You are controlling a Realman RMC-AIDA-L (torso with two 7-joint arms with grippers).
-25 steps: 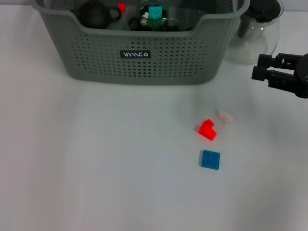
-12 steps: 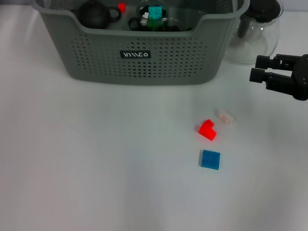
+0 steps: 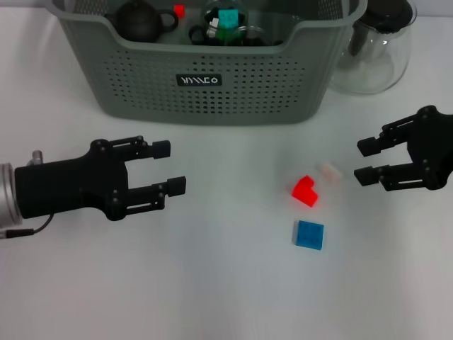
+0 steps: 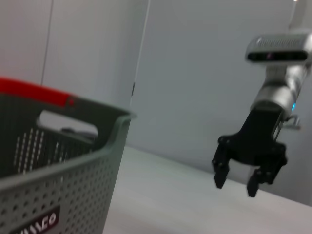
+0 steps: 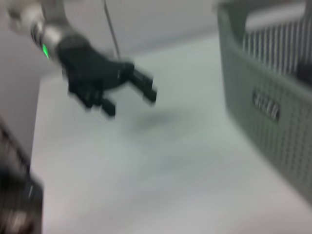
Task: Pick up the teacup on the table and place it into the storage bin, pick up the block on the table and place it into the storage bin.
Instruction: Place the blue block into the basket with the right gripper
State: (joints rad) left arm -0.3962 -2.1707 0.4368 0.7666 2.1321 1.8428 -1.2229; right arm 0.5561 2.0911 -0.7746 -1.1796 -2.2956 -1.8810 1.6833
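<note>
1. The storage bin point(image 3: 205, 78) stands at the table's far edge. It holds a dark teapot-like vessel point(image 3: 141, 21), so the cup step looks done.
2. A red block point(image 3: 305, 190), a blue block point(image 3: 309, 234) and a pale piece point(image 3: 330, 171) lie on the table point(image 3: 226, 283), unpicked.
3. The right gripper point(image 3: 368, 161), fingers spread, hovers just beside the pale piece.
4. The left gripper point(image 3: 168, 168), also spread, hovers well apart.
5. The bin's contents are partly hidden, and the glass pitcher point(image 3: 375, 42) is cut off.

White table point(image 3: 212, 283) bears storage bin point(image 3: 212, 99), pitcher point(image 3: 375, 53), perhaps three blocks point(image 3: 309, 234).
</note>
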